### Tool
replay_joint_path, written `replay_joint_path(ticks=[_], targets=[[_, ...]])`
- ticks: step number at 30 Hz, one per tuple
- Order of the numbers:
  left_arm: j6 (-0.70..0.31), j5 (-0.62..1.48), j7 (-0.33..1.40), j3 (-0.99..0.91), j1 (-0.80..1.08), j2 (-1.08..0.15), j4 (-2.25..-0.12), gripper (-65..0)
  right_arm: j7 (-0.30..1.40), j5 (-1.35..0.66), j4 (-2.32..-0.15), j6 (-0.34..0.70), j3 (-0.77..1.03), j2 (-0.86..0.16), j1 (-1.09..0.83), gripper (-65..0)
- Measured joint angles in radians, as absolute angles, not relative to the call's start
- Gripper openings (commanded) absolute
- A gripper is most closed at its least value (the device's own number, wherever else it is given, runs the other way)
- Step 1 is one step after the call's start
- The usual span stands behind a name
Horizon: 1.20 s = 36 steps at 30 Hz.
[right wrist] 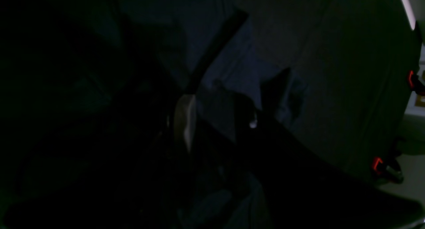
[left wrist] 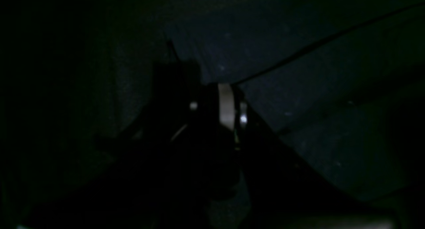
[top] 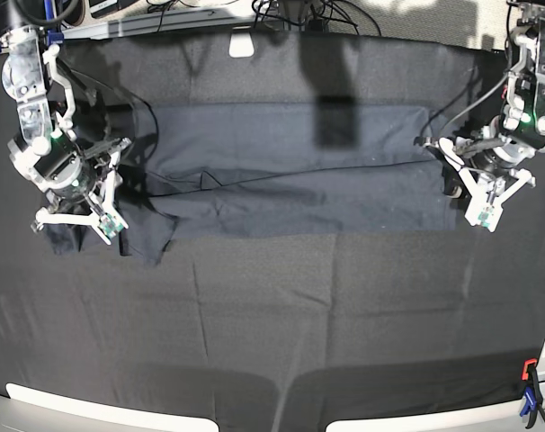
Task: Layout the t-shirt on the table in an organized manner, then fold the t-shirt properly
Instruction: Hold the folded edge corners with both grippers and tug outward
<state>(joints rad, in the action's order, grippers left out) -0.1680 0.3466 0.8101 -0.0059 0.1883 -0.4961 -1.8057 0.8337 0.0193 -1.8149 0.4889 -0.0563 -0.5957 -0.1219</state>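
Note:
The dark navy-grey t-shirt (top: 290,171) lies spread wide across the back half of the black table (top: 344,315), its left end bunched and folded over. My left gripper (top: 451,177) is at the shirt's right edge. The dim left wrist view shows its fingers (left wrist: 226,104) close together above the shirt (left wrist: 298,89). My right gripper (top: 84,216) is over the bunched left end. The right wrist view is very dark; the gripper (right wrist: 229,99) has its fingers (right wrist: 186,119) apart with shirt cloth (right wrist: 232,63) below them.
Red clamps (right wrist: 378,164) hold the cloth at the table's edge, and a red and blue clamp (top: 529,387) sits at the front right corner. Cables and a white object (top: 242,45) lie along the back edge.

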Motion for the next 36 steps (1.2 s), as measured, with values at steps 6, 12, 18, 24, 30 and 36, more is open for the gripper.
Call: replay_joint_path(ticks=[6, 12, 18, 24, 30, 36], targets=[[-0.168, 0.347, 0.810, -0.006, 0.188, -0.496, -1.806, -58.8, 0.792, 0.019, -1.814, 0.489, -0.056, -0.595, -0.121, -46.0], [-0.168, 0.347, 0.810, -0.006, 0.188, -0.496, -1.806, -58.8, 0.792, 0.019, -1.814, 0.489, -0.056, -0.596, -0.121, -46.0], [-0.168, 0.347, 0.810, -0.006, 0.188, -0.496, -1.806, -58.8, 0.779, 0.017, -1.808, 0.489, -0.056, -0.595, -0.121, -46.0], [-0.168, 0.347, 0.810, -0.006, 0.188, -0.496, -1.806, -58.8, 0.777, 0.014, -1.768, 0.489, -0.056, -0.595, -0.105, -46.0], [-0.168, 0.347, 0.810, -0.006, 0.188, -0.496, -1.806, -58.8, 0.778, 0.009, -1.737, 0.489, -0.056, -0.595, -0.068, -46.0], [-0.168, 0.347, 0.810, -0.006, 0.188, -0.496, -1.806, -58.8, 0.812, -0.076, -1.736, 0.512, -0.056, -0.595, -0.067, -46.0]])
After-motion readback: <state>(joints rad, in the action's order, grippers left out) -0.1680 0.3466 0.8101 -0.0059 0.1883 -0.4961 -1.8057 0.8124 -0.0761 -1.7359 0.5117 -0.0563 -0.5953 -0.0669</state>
